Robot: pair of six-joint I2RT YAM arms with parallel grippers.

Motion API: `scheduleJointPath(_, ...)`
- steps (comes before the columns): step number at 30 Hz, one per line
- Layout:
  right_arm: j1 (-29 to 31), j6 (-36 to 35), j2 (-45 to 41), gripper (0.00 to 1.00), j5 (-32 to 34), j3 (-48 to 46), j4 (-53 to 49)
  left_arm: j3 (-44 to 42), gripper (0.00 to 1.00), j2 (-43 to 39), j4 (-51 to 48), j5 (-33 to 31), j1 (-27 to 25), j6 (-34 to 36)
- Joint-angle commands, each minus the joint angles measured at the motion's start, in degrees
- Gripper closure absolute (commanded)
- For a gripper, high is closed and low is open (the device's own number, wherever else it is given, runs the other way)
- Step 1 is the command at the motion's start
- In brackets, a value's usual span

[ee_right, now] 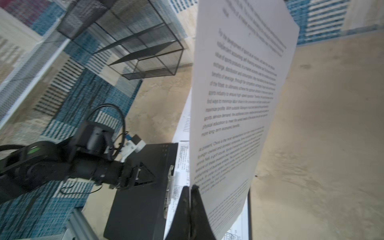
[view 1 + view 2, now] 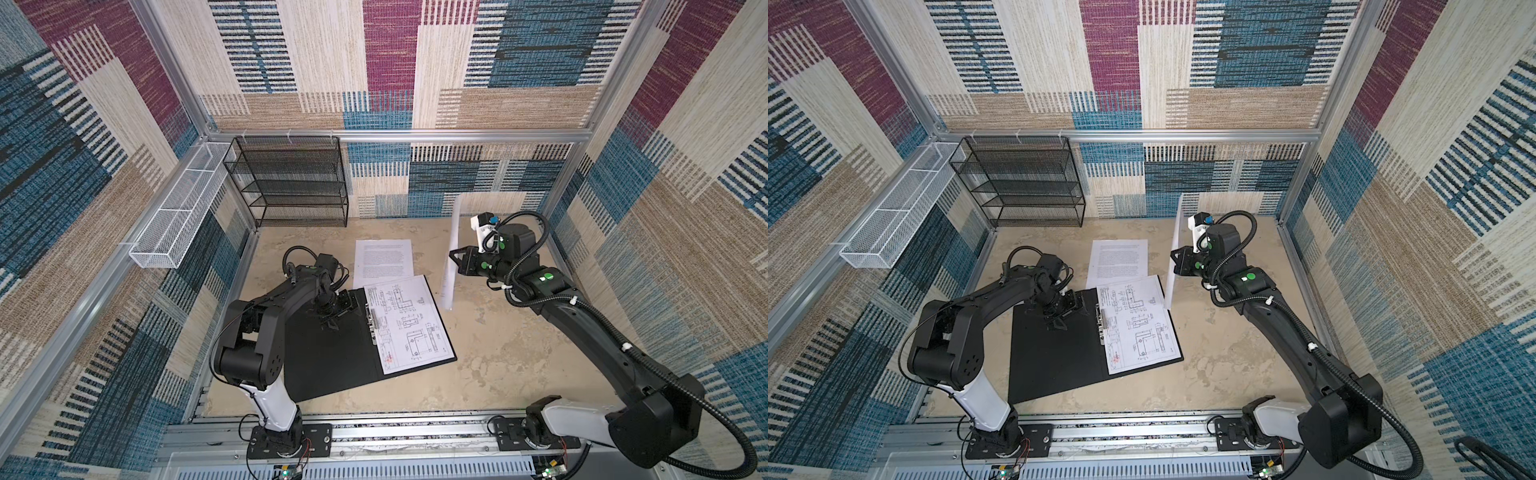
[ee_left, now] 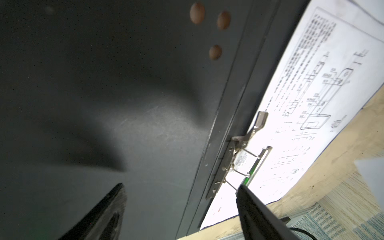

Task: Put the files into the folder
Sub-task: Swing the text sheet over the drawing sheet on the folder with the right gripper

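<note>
The folder [image 2: 332,365] [image 2: 1054,361] lies open on the table, black inside up, with a metal clip [image 3: 239,149] at its spine. A drawing sheet [image 2: 409,324] [image 3: 311,83] rests on its right half. A text sheet [image 2: 384,257] lies flat behind the folder. My left gripper [image 2: 332,320] [image 3: 180,186] hovers open just over the left inner cover, holding nothing. My right gripper [image 2: 452,255] [image 1: 190,187] is shut on the edge of another text sheet [image 2: 453,249] [image 1: 239,104], which stands upright in the air to the right of the folder.
A black wire-mesh rack [image 2: 286,183] stands at the back left. A white mesh basket [image 2: 178,216] hangs on the left wall. An aluminium rail [image 2: 374,432] carrying both arm bases runs along the front edge. Patterned walls enclose the table.
</note>
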Motion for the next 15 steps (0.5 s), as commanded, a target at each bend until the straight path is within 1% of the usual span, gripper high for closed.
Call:
scheduleJointPath(1,0.3,2.4,-1.5,0.94,-8.9,-0.9,-0.6,0.1,0.18,1.2,-0.7,-1.6,0.2,1.5)
scheduleJointPath(3,0.3,3.7,-1.7,0.94,-13.0,-3.6,0.2,0.2,0.18,1.8,-1.0,-1.9,0.3,1.6)
scheduleJointPath(5,0.4,4.8,-1.7,0.94,-14.7,-6.9,1.4,0.1,0.18,1.8,-0.9,-2.1,0.4,1.5)
scheduleJointPath(9,0.3,4.6,-0.5,0.95,-14.1,-12.2,0.8,0.4,0.18,2.3,-1.0,-2.0,0.6,1.6)
scheduleJointPath(15,0.3,3.0,4.0,0.97,-12.7,-17.5,4.6,0.5,0.18,2.8,-1.0,-2.1,0.6,1.7)
